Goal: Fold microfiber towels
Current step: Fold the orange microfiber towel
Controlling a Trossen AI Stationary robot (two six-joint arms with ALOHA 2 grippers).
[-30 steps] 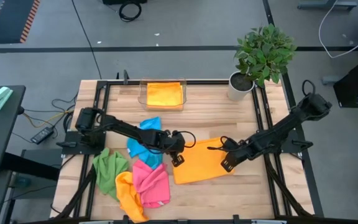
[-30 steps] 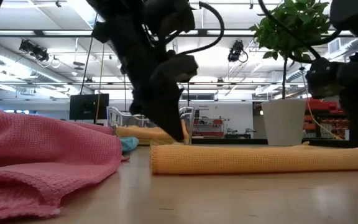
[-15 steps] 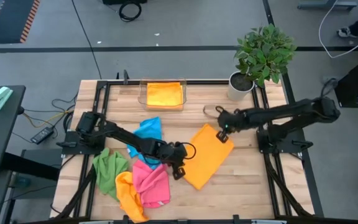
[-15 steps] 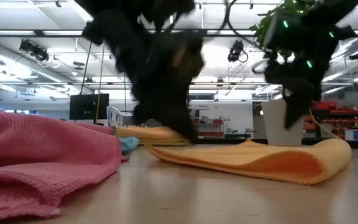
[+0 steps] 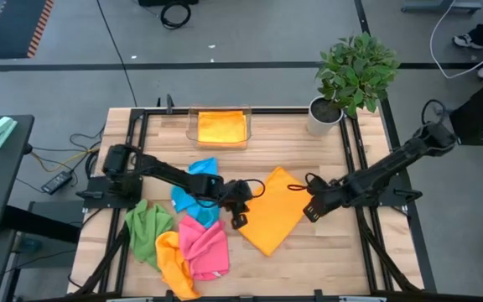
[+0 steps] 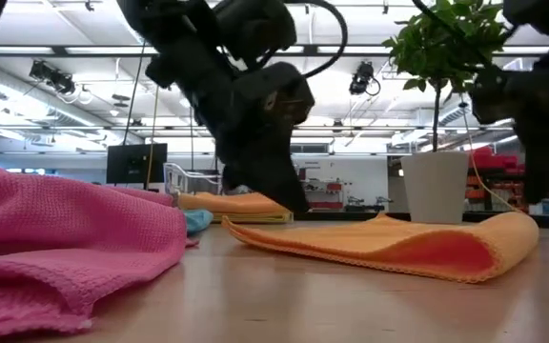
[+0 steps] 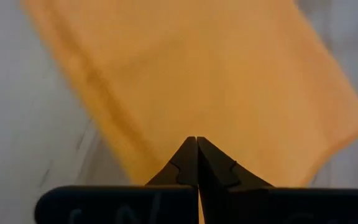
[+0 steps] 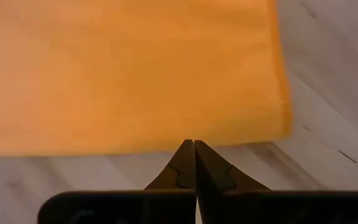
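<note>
**Orange towel lay folded between two closed pincers**

The orange towel (image 5: 277, 211) lay near the middle of the counter (image 5: 342, 252), doubled over on itself, and sat askew to the counter's edges. That placement looked deliberate: it was in the open stretch of wood between the two arms, where each could reach an edge. The left pincer (image 5: 241, 220) sat at the towel's left edge, fingers pressed together; its wrist view showed the tips over the cloth with nothing between them. The right pincer (image 5: 312, 211) stood at the towel's right edge, also closed and empty, its tips just off the hem over bare wood. Judging by this, the fold had been laid and both arms had let go.

The towel looked soft and thick. In the low view its folded end bulged open in a rounded loop rather than lying flat, so it would likely want pressing down.

The unfolded towels (image 5: 183, 239) lay heaped at the counter's front left: green, pink, yellow-orange and blue, crumpled and overlapping. One more folded yellow-orange towel (image 5: 221, 127) rested in the clear tray (image 5: 194, 126) at the back edge, beside the potted plant (image 5: 349, 77).
</note>
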